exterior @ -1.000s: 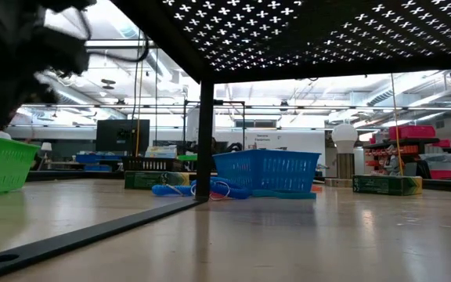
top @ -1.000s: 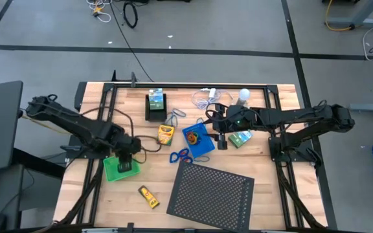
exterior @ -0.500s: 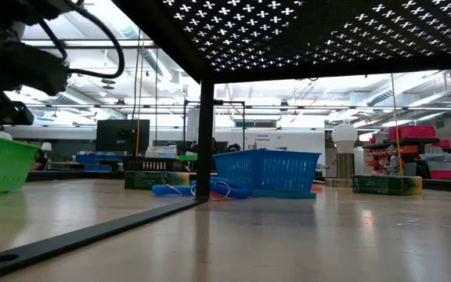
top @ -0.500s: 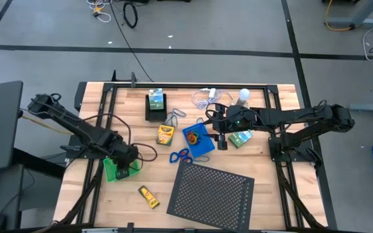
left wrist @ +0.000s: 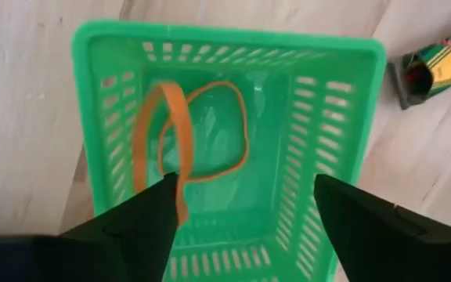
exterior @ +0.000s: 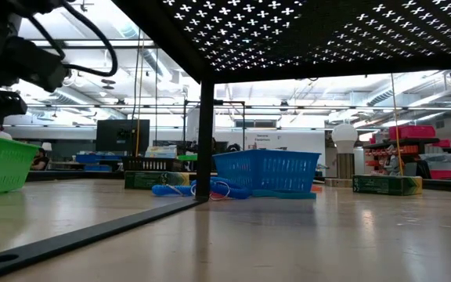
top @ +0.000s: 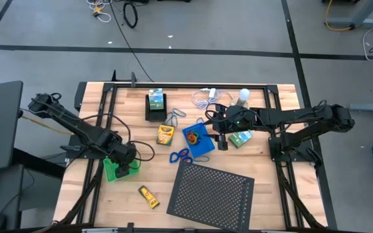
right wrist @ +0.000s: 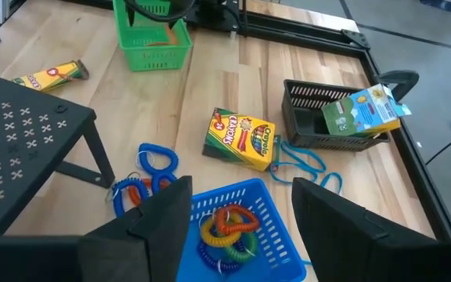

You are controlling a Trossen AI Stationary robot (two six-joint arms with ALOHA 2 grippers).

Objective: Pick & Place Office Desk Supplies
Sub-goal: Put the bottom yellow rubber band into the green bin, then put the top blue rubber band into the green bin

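Observation:
The green tray (left wrist: 225, 43) stands at the table's near left, with an orange loop (left wrist: 202, 129) lying on its floor. My left gripper (left wrist: 245, 211) hangs open just above it (top: 127, 162), fingers pointing down. Over the blue tray (right wrist: 280, 235), which holds coloured loops (right wrist: 225, 227), my right gripper (right wrist: 241, 211) stands open and holds nothing. On the wood lie the crayon box (top: 166, 134), blue loops (top: 180, 156), a yellow tube (top: 149, 197) and a green-white box (top: 240, 138). Another green-white box (right wrist: 362, 112) leans in the black tray (right wrist: 319, 98).
A large black perforated sheet (top: 211, 193) stands on legs at the near middle, just in front of the blue tray. A white coiled cable (top: 204, 98) and a white bulb (top: 243, 97) sit at the far edge. Bare wood lies to the left of the yellow tube.
My left arm has swung a little toward the table's left and near edges and sunk slightly, and its gripper stays over the green tray. The right arm and the things on the table have kept still.

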